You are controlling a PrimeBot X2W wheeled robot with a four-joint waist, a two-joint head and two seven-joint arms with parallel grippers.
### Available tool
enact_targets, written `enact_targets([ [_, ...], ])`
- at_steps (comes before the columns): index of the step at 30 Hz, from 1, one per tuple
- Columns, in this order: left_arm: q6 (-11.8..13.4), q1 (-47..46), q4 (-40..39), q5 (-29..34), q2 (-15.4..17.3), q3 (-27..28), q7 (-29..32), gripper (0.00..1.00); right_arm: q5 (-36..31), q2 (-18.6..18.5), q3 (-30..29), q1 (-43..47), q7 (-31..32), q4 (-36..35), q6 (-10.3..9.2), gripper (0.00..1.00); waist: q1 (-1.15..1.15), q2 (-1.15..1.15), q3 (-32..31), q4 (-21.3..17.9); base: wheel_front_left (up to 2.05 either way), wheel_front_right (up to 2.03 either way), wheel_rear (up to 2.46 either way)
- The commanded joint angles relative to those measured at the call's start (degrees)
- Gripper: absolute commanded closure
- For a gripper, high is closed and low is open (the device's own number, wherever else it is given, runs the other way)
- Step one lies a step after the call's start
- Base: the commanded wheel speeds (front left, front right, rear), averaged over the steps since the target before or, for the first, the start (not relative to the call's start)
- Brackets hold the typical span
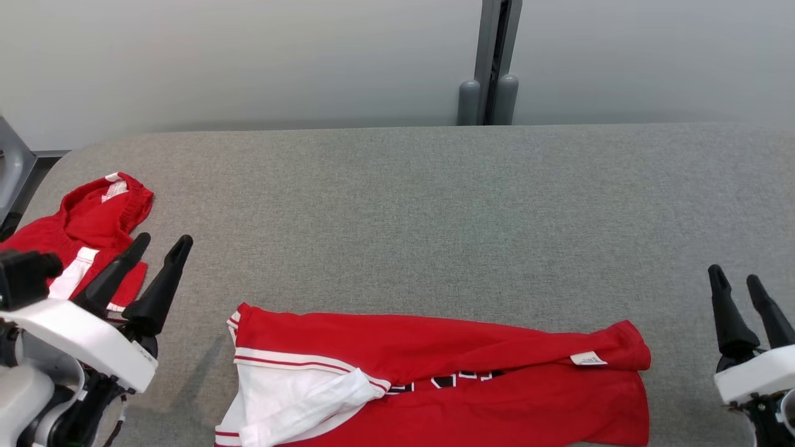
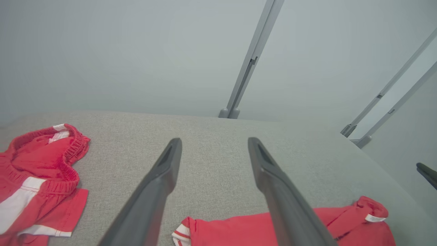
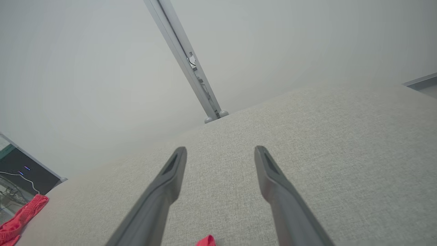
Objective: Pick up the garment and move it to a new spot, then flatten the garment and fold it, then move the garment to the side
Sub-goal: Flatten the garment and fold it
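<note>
Nearest the robot, a red jersey (image 1: 435,372) lies crumpled along the near edge of the grey table (image 1: 435,205), stretched out from left to right. Its left end shows a white panel (image 1: 286,385) edged with red and white stripes. Part of some black lettering (image 1: 447,380) peeks out from a fold at mid-length. A small white label (image 1: 587,358) sits near the right end, where the cloth is bunched.

The left gripper (image 1: 164,239) is just left of the jersey and clear of it, its fingers spread wide and holding nothing. In the left wrist view those fingers (image 2: 164,177) point across bare table, with the jersey's edge below them. The right gripper (image 1: 734,275) is at the table's right side, beyond the jersey's right end and apart from it. Its fingers are also spread wide and empty. The right wrist view shows them (image 3: 273,181) over bare cloth.

Behind the left gripper, at the table's left end, a pair of red shorts (image 1: 93,217) with a white stripe lies in a heap, well apart from the jersey. The left fingertips overlap its near edge in the head view, and whether they touch it cannot be told.

Farther on, the table runs bare to its far edge. There a grey post (image 1: 494,62) rises against a pale wall (image 1: 248,62).
</note>
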Motion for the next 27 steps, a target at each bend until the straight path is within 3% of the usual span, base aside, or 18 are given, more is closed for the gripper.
enact_targets([
  [1, 1.2, 1.5, -0.5, 0.4, -0.9, 1.1, -2.4, 0.00, -0.2, 0.6, 0.2, 1.6, -0.6, -0.8, 0.05, 0.00, 0.00, 0.00, 0.2, 0.2, 0.00, 0.00, 0.00],
  [8, 4.9, 8.5, -0.8, 7.4, -8.0, 9.6, -5.7, 0.00, 0.3, 3.3, 2.9, 6.1, 1.7, -0.1, 0.05, 0.00, 0.00, 0.00, 1.0, 0.8, 0.00, 0.00, 0.00],
  [12, 4.4, 13.4, -0.5, 14.6, -13.9, 16.3, -5.7, 0.00, 1.1, 3.8, 4.5, 6.1, 3.1, 1.8, 0.05, 0.00, 0.00, 0.00, 1.2, 0.7, 0.00, 0.00, 0.00],
  [13, 4.4, 13.4, -0.5, 14.6, -13.9, 16.3, -5.7, 0.00, 1.1, 3.8, 4.5, 6.1, 3.1, 1.8, 0.05, 0.00, 0.00, 0.00, 1.2, 0.7, 0.00, 0.00, 0.00],
  [16, 3.8, 15.6, -0.4, 19.1, -17.9, 19.8, -5.7, 0.00, 1.5, 4.2, 4.7, 5.5, 4.2, 3.9, 0.05, 0.00, 0.00, 0.00, 1.2, 0.7, 0.00, 0.00, 0.00],
  [20, 3.4, 17.6, 1.4, 25.1, -20.8, 21.6, -5.7, 0.00, 2.2, 4.4, 5.2, 4.6, 5.1, 6.2, 0.05, 0.00, 0.00, 0.00, 1.3, 0.9, 0.00, 0.00, 0.00],
  [27, 1.2, 18.8, 4.7, 29.8, -25.0, 23.0, -5.7, 0.00, 5.2, 5.1, 6.5, 3.3, 5.7, 10.9, 0.05, 0.00, 0.00, 0.00, 1.3, 1.5, 0.00, 0.00, 0.00],
])
